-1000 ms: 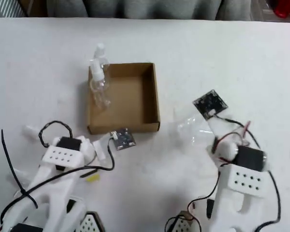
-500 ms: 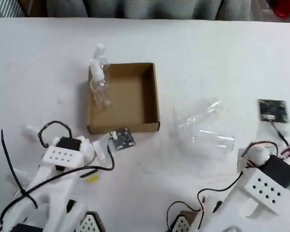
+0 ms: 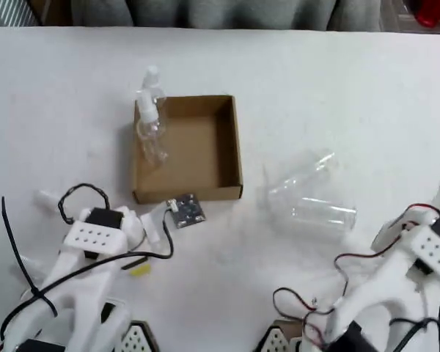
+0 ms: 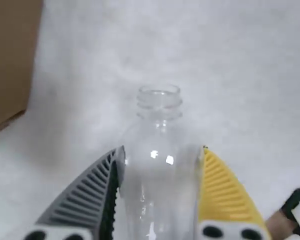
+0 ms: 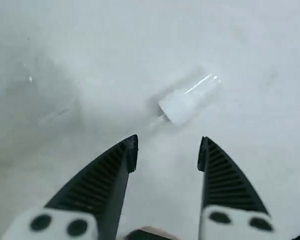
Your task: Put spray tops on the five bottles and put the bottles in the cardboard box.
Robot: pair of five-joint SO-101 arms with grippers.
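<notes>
1. The left gripper (image 4: 161, 151), with one grey finger and one yellow, was clamped around a clear plastic bottle (image 4: 160, 120). The bottle had an open, threaded neck and no top.
2. The right gripper (image 5: 168, 141) hung over the white table (image 5: 65, 50) with its black fingers apart. Just beyond them, a white spray top (image 5: 187, 102) lay on its side.
3. Seen from above, an open brown cardboard box (image 3: 235, 139) sat mid-table. Clear bottles wearing white spray tops (image 3: 150, 121) were at its far left corner.
4. Two more clear bottles (image 3: 308, 198) lay on their sides on the table to the right of the box, not touching it.
</notes>
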